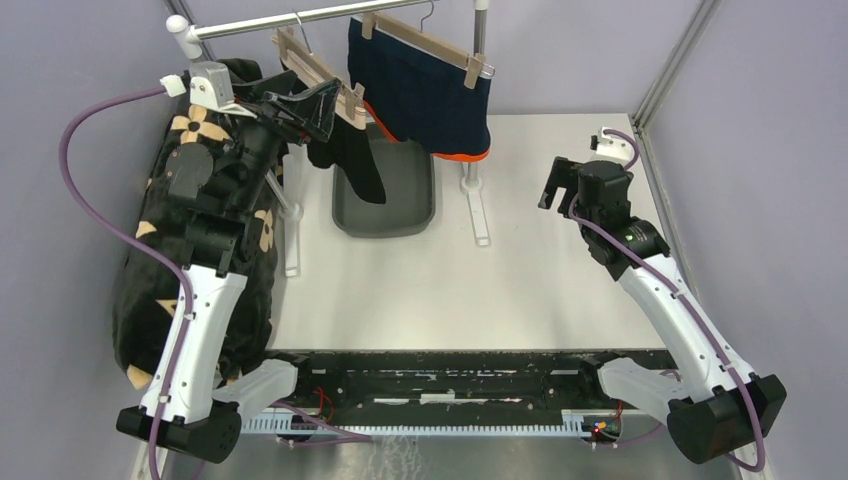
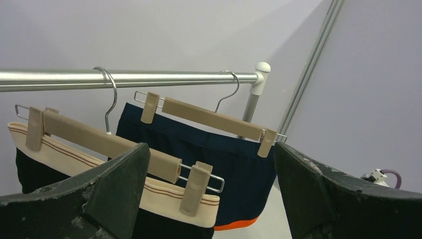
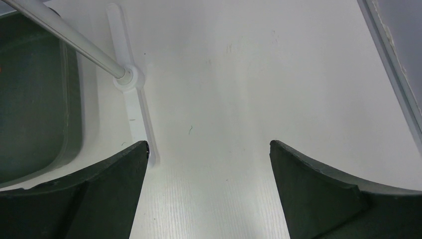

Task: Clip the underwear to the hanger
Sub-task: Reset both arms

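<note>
White desk [image 1: 560, 270], with dark flower-patterned cloth [image 1: 150, 290] heaped along its left edge and a steel rail [image 1: 300, 17] above the far edge. Grey tub [image 1: 400, 200] beneath. Navy underwear [image 2: 239, 184], orange-hemmed, hangs clipped on the far hanger [image 2: 214, 119]. Black underwear [image 2: 32, 167] hangs on the near hanger [image 2: 89, 134]; cream waistband under both clips, seen from the left wrist. Left jaws gape wide just before it, holding nothing. Right jaws equally wide, empty, above bare desk beside the rack foot [image 3: 134, 109].

Plain pale-grey walls [image 1: 90, 60] enclose a white table [image 1: 540, 270], with aluminium struts [image 1: 670, 68] at the corner.
</note>
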{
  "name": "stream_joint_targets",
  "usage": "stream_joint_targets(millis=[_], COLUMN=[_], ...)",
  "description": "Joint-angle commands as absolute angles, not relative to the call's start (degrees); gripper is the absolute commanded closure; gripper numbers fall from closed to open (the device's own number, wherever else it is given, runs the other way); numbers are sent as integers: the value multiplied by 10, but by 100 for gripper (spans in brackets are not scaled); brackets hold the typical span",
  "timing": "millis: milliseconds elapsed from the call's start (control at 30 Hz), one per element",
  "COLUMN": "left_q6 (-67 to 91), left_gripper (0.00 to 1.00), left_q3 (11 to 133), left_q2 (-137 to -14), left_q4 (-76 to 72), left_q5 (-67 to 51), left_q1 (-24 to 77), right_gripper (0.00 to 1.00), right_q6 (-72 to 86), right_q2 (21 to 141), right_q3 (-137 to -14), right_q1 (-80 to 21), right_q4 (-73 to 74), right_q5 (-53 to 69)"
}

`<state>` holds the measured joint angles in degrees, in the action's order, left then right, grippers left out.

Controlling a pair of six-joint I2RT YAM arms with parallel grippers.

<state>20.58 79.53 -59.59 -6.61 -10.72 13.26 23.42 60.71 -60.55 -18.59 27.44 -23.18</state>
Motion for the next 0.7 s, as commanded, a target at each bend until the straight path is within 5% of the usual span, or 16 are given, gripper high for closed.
stream_joint_targets(millis=[0,667], left_q6=[232,255], left_gripper=[1,1], left_q3=[784,751], left_q2=[-572,-564], left_q4=[-102,-139], left_q5=[-101,-115], left_q1=[134,134], right_gripper=[0,0], right_q6=[247,243], right_q2=[600,619], right_q3=[-618,-614], right_q1=[-184,-183], right_q4=[251,241], right_q5=[-232,-217])
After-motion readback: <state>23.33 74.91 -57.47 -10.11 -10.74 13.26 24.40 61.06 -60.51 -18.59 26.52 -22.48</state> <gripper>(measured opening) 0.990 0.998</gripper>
